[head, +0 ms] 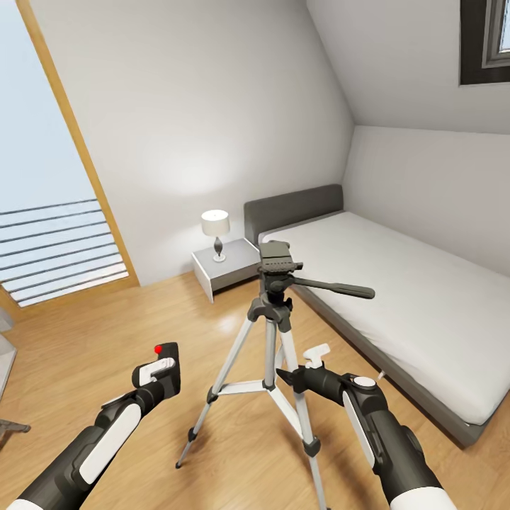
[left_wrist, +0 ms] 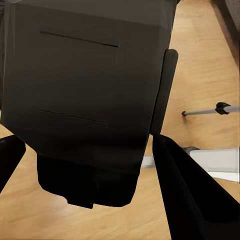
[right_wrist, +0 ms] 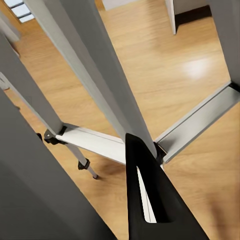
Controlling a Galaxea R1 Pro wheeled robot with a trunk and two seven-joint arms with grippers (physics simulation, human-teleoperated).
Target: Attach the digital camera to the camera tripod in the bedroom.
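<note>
The camera tripod (head: 273, 333) stands on the wood floor in the middle of the head view, its black pan head (head: 276, 261) bare and its long handle (head: 338, 288) pointing right. My left gripper (head: 161, 370), low and left of the tripod, is shut on the digital camera (head: 170, 356), whose red button (head: 157, 348) faces up. The left wrist view has the camera's black body (left_wrist: 85, 90) between my fingers (left_wrist: 195, 195). My right gripper (head: 306, 368) is at the tripod's right leg. In the right wrist view that silver leg (right_wrist: 50, 175) crosses the lower left, with a strip of floor between it and my black finger (right_wrist: 147, 200).
The low grey-framed bed (head: 425, 297) lies close behind and right of the tripod. A white nightstand (head: 228, 273) with a lamp (head: 215, 232) stands at the back wall. A tall window with a railing outside is on the left, a skylight (head: 489, 39) at the upper right.
</note>
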